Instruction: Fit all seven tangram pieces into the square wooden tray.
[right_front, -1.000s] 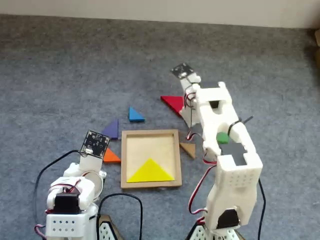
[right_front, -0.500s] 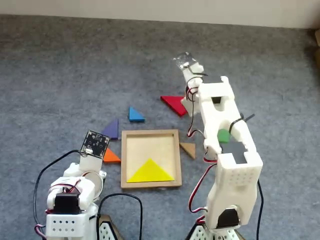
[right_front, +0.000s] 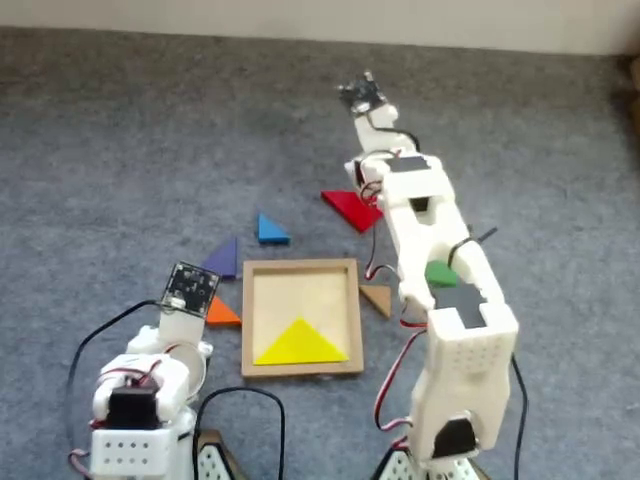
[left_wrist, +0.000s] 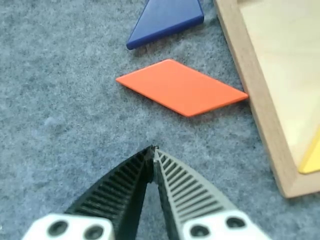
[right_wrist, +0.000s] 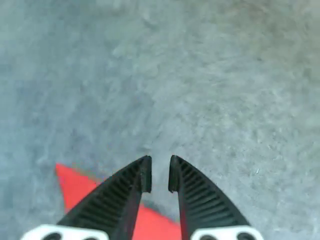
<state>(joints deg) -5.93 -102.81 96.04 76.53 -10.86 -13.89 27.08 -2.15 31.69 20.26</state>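
Now right gripper (right_wrist: 160, 160) is hanging slightly parted, empty, beside red triangle (right_wrist: 75, 187) | left gripper (left_wrist: 152, 150) is hovering clenched near orange piece (left_wrist: 182, 87) | yellow triangle (right_front: 300, 342) is lying inside tray (right_front: 300, 266).

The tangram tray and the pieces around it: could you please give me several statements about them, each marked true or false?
1. The yellow triangle lies inside the tray. True.
2. The orange parallelogram lies inside the tray. False: it lies on the carpet outside, at the tray's edge.
3. The left gripper is shut and holds nothing. True.
4. The right gripper holds the red triangle. False: it is slightly open and empty, and the red triangle lies flat on the carpet.
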